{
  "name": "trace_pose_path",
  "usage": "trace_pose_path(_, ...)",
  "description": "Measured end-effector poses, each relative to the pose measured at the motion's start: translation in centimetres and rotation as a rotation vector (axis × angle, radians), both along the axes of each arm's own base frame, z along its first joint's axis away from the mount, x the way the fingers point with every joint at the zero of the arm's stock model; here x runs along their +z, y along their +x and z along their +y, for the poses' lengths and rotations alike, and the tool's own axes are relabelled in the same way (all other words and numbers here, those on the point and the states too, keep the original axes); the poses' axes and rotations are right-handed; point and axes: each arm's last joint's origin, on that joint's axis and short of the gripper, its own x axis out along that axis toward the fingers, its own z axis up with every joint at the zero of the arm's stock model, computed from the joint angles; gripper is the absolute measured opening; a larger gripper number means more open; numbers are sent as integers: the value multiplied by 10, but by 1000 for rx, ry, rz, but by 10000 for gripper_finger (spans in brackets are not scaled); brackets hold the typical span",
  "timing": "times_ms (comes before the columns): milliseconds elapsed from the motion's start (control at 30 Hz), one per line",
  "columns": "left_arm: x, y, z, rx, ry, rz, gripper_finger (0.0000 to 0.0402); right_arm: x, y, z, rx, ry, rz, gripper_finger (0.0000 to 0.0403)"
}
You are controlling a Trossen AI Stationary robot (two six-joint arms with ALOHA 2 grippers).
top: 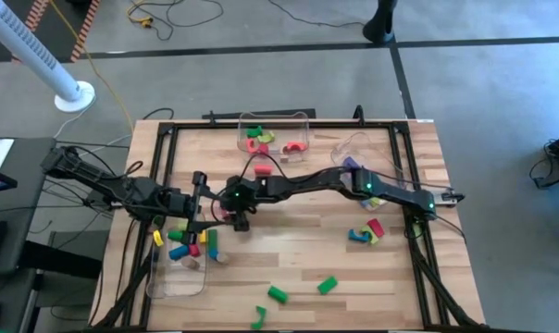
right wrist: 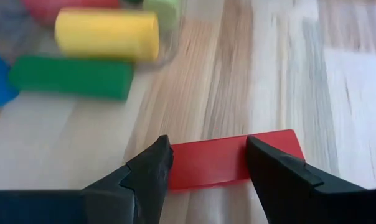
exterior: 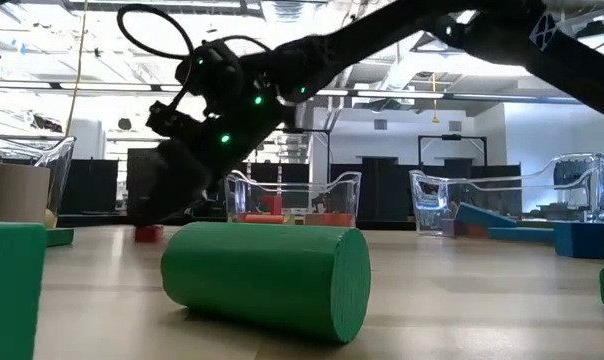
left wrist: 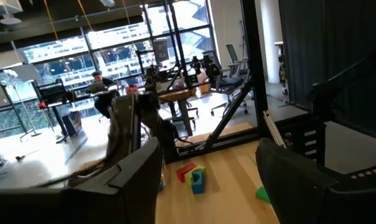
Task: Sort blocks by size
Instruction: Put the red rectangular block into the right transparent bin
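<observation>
Pale wood tabletop (right wrist: pixel 250 68), flat red bar (right wrist: pixel 206 162) lying between spread jaws of right gripper (right wrist: pixel 206 163), yellow cylinder (right wrist: pixel 107 34) and green bar (right wrist: pixel 70 77) nearby, left gripper (left wrist: pixel 206 180) jaws spread, empty.

Both pincers (right wrist: pixel 208 163) (left wrist: pixel 206 180) agape.

three clear bins (top: pixel 276 129), two arms (top: pixel 307 183), roughly twenty blocks (top: pixel 278 295)

From tabletop (exterior: pixel 112 300) level I see a green cylinder (exterior: pixel 272 277) lying on its side up close. Behind it, my dark arm (exterior: pixel 282 80) reaches down beside a small red block (exterior: pixel 149 233). Clear bins (exterior: pixel 294 196) stand farther back.
</observation>
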Motion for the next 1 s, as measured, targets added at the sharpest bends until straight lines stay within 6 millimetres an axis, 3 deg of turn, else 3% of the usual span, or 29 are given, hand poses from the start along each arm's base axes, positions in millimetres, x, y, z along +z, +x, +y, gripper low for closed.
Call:
trace_pose_path(300,-1,0,0,0,8,8,248,19,-31,4,8,7,289,244)
trace_pose_path(700,-1,0,0,-1,-2,8,248,22,-45,25,131,-49,418,244)
trace_pose_path(1000,0,0,0,0,0,2,248,64,-58,38,146,-132,394,244)
